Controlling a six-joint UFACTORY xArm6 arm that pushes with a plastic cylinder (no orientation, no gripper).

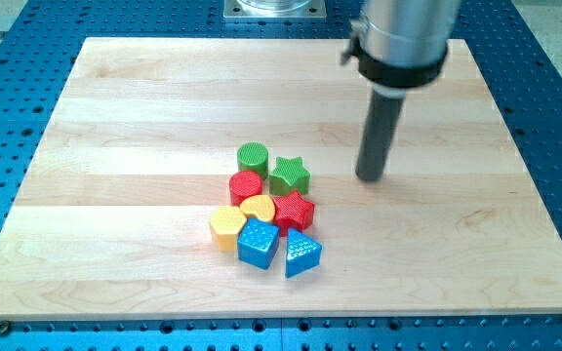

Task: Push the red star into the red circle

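Observation:
The red star [295, 210] lies in a tight cluster of blocks near the middle of the wooden board [115, 146]. The red circle [246, 185] sits up and to the left of it, with the yellow heart [259, 207] between them. My tip [370, 178] rests on the board to the right of the cluster, apart from all blocks, about level with the green star [290, 175].
The cluster also holds a green circle [253, 156] at its top, a yellow block [226, 226] at its left, a blue block [258, 243] and a blue triangle [301, 253] at its bottom. Blue perforated table [8, 331] surrounds the board.

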